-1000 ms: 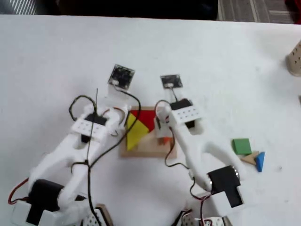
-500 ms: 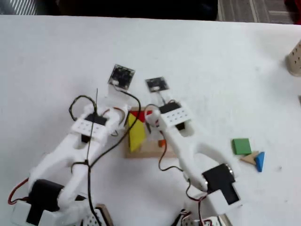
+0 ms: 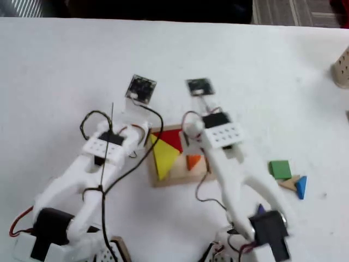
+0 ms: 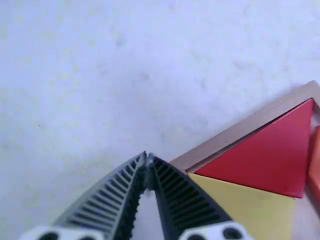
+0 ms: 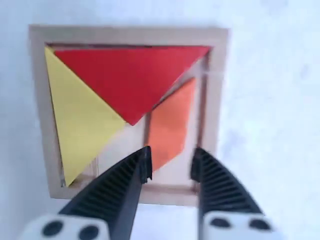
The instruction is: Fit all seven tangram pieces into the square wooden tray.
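The square wooden tray (image 3: pixel 173 180) (image 5: pixel 125 34) sits slightly askew between the two arms and holds three pieces. The red triangle (image 3: pixel 170 140) (image 5: pixel 132 80) has its long edge along the tray's far wall, apex pointing to the tray's centre. The yellow triangle (image 3: pixel 163 156) (image 5: pixel 77 120) has its long edge along the wall nearest the left gripper (image 4: pixel 148 158), apex also pointing to the centre. The orange parallelogram (image 3: pixel 193 161) (image 5: pixel 170 127) has its long axis parallel to the opposite wall. The green square (image 3: pixel 280 169), tan triangle (image 3: pixel 288 183) and blue triangle (image 3: pixel 301 186) lie well apart from the tray. The left gripper's fingers are together, just outside the tray. The right gripper (image 5: pixel 170 160) has its fingers apart above the parallelogram. Since half a second ago the right arm has lifted a little, uncovering the parallelogram, and the tray has turned slightly.
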Tool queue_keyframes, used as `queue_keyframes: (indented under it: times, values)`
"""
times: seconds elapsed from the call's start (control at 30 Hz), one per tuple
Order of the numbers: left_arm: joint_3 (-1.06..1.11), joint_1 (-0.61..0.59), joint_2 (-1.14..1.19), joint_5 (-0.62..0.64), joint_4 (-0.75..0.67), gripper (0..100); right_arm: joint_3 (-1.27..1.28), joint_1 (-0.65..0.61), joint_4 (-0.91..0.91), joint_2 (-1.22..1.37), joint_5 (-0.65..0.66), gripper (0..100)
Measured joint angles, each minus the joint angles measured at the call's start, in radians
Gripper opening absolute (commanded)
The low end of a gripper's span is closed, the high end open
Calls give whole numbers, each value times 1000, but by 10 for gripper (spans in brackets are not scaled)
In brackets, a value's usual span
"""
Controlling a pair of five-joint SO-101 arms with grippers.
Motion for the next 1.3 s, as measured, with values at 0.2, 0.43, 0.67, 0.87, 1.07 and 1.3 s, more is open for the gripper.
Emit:
queue_keyframes:
  times: [0.2, 0.43, 0.67, 0.87, 1.07, 1.3]
  values:
    - [38, 91, -2, 2, -2, 20, 138, 106, -37, -91, 61, 19]
    - [40, 170, -2, 5, -2, 20, 201, 72, -64, -129, 98, 18]
    - [40, 431, -2, 44, 14, 20, 221, 387, -71, -203, 97, 18]
    - [34, 526, -2, -69, 87, 20, 245, 537, -121, -164, 130, 19]
    - [-29, 528, 81, -54, 89, 20, 245, 566, -126, -149, 132, 19]
    - [-219, 526, 255, -26, 187, 20, 245, 572, -126, -147, 135, 19]
